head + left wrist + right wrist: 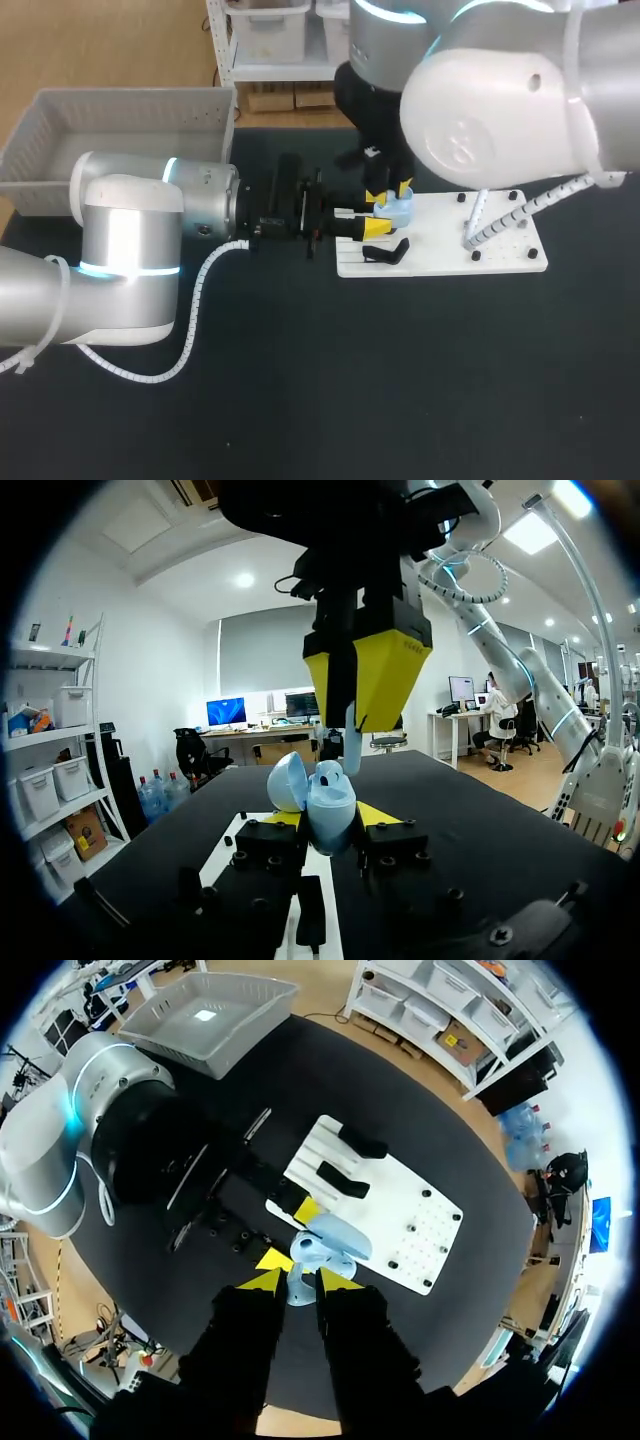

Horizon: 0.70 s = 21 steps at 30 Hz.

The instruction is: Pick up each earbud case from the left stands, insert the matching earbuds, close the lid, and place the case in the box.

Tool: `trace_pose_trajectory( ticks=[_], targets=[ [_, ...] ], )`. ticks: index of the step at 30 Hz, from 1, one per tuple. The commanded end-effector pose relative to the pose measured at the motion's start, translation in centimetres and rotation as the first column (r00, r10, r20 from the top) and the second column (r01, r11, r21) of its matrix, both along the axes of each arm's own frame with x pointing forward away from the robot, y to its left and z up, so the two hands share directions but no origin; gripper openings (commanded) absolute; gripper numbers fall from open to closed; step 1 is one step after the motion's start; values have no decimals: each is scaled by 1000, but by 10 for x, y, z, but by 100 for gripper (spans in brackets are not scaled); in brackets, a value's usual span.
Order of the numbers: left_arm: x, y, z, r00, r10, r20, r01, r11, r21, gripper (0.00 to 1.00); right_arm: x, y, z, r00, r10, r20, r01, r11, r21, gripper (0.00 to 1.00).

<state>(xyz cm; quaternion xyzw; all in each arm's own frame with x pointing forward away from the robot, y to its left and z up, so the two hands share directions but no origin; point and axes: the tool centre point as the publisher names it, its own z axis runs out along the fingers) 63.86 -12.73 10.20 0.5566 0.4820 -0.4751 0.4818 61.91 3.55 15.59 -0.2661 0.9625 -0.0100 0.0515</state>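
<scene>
Loading an earbud is the step in hand, by my reading. The small, glossy, pale-blue plastic earbud case (pixel 328 798) sits pinched from both sides in the left gripper (pixel 333 818), yellow tips pressed to its rounded egg-like flanks. Its domed lid (pixel 287 780) is hinged open to one side, so the cavity is exposed. In the head view the case is just past table centre, toward 1 o'clock, over the left end of the flat white plastic board (pixel 500 255).

Straight above comes the right gripper (pixel 298 1278), fingers clenched on a slim, pale earbud (pixel 351 742) whose stem pokes out below the yellow tips, right over the open case. Whether it has touched the socket, I can't tell from here.

Next move, I'd say: a short, straight drop so the bud seats in its moulded well, then let go and lift off. Smooth hard plastic on smooth hard plastic, so a tilted entry could jam or skid off the rim.

Of two matte black stands (pixel 385 252), one lies on the board's near strip at about 6 o'clock from the case, the other toward the far edge. The ribbed grey plastic basket (pixel 60 140) waits at 10 o'clock on the dark, soft-looking table mat (pixel 400 380), well apart. Lid closing and boxing are not yet done.
</scene>
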Motion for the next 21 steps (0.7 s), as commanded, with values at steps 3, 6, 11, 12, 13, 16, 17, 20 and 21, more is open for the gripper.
trace_pose_trajectory(
  ticks=[3, 6, 11, 12, 13, 16, 17, 20, 21],
  targets=[
    [-1, 0, -1, 1000, 5, 3, -5, 1000, -3, 0, -1, -2, -5, 1000, 0, 13, 0, 1000, 1, 0],
    [-1, 0, -1, 1000, 5, 3, -5, 1000, -3, 0, 0, -2, -6, 1000, -2, 15, 2, 1000, 6, 0],
    [-1, 0, -1, 1000, 5, 3, -5, 1000, -3, 0, 3, -1, -7, 1000, -6, 17, 6, 1000, 9, 0],
    [-1, 0, -1, 1000, 5, 3, -5, 1000, -3, 0, 4, -1, -7, 1000, -6, 17, 6, 1000, 8, 0],
    [-1, 0, -1, 1000, 5, 3, -5, 1000, -3, 0, 4, -1, -7, 1000, -6, 17, 6, 1000, 7, 0],
    [-1, 0, -1, 1000, 5, 3, -5, 1000, -3, 0, 5, 0, -8, 1000, -5, 18, 5, 1000, 1, 0],
    [-1, 0, -1, 1000, 5, 3, -5, 1000, -3, 0, 6, 0, -8, 1000, -5, 17, 5, 1000, -1, 0],
    [-1, 0, -1, 1000, 5, 3, -5, 1000, -3, 0, 8, -1, -9, 1000, -9, 16, 9, 1000, -4, 0],
    [-1, 0, -1, 1000, 5, 3, -5, 1000, -3, 0, 8, 0, -9, 1000, -10, 16, 10, 1000, -4, 0]
  ],
)
